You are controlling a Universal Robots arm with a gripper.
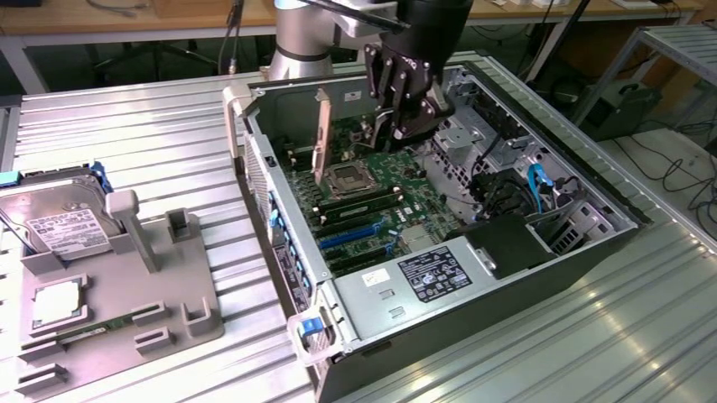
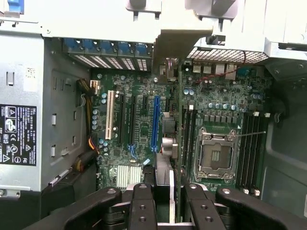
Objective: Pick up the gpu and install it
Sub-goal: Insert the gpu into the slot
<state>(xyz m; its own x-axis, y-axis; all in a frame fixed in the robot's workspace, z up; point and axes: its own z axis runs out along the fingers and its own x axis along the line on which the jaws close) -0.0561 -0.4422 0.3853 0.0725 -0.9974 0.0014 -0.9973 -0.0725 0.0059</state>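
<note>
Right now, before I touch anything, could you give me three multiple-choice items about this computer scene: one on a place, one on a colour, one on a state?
1. The hard drive lies:
A. on the floor
B. on the grey holder
C. on a chair

2. Besides the white slot, the motherboard has a long slot coloured:
A. blue
B. red
C. yellow

3. The hand is:
A. open and empty
B. shut on a cable
C. shut on the graphics card

Answers:
1 B, the drive stands in the holder at the exterior view's left.
2 A, the slot is bright blue.
3 C, the card sits edge-on between the fingers, above the motherboard.
</note>
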